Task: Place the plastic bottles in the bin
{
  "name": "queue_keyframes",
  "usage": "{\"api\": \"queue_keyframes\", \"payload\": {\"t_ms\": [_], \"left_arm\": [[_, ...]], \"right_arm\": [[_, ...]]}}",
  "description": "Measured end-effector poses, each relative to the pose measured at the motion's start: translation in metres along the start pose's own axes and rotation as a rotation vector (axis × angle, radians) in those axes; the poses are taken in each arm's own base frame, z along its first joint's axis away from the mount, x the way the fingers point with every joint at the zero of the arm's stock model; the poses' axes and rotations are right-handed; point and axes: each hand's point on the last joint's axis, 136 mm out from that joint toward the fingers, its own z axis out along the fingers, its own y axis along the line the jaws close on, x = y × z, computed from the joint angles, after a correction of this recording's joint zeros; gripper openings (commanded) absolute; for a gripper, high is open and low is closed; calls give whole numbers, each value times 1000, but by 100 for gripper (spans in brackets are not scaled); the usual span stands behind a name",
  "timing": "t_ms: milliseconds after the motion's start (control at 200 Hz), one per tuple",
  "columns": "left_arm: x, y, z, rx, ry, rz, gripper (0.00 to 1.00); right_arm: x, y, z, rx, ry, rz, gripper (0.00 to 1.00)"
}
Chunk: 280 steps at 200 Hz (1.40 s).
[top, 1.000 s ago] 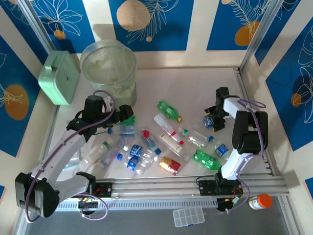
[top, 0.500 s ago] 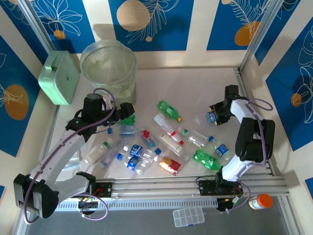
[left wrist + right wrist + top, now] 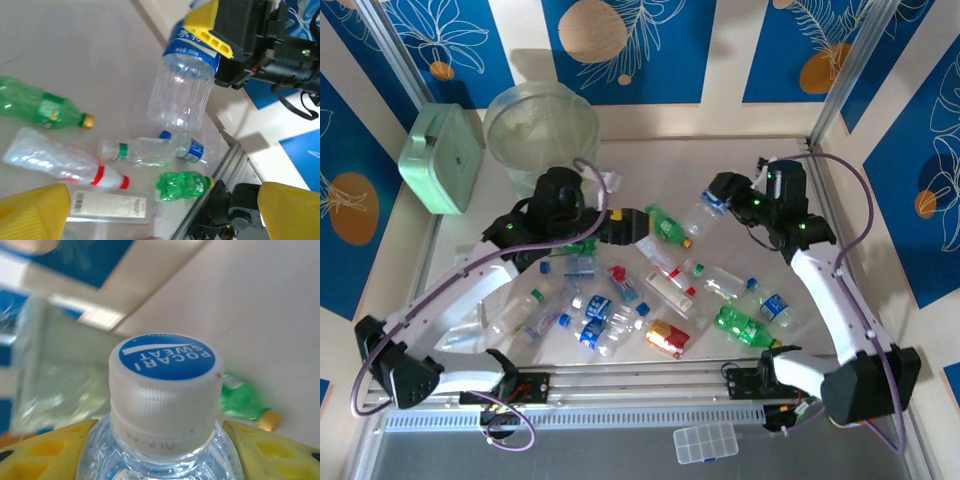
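The top external camera looked down from overhead, with the tall round translucent grey-green bin (image 3: 541, 135) at its far left. The left wrist camera hung right of the bin, facing away from it toward a clear blue-labelled plastic bottle (image 3: 182, 82) nearby. The right wrist camera sat tight against that bottle's blue-topped white cap (image 3: 166, 385), facing the blurred bin. All three shared the bottle.

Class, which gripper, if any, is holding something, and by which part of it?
The right gripper holds a clear blue-labelled bottle by its shoulder, just below the cap. The left gripper is open, holding nothing.
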Motion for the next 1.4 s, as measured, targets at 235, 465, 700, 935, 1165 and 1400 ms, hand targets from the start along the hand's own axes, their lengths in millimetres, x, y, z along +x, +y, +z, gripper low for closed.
{"api": "queue_keyframes", "payload": {"t_ms": [235, 465, 700, 935, 1165, 1400], "left_arm": [[1, -50, 17, 81, 58, 170, 99], [20, -64, 15, 183, 105, 205, 99], [26, -92, 3, 346, 106, 218, 99], [33, -113, 5, 494, 115, 150, 92], [37, -125, 4, 549, 130, 128, 73], [38, -126, 3, 555, 131, 138, 56]], "right_arm": [[31, 72, -42, -234, 33, -170, 54], [42, 97, -70, -357, 53, -213, 55], [59, 118, -81, -477, 130, -228, 55], [76, 128, -99, -592, 124, -256, 56], [87, 134, -106, -670, 132, -252, 56], [89, 139, -113, -700, 125, -265, 56]]}}
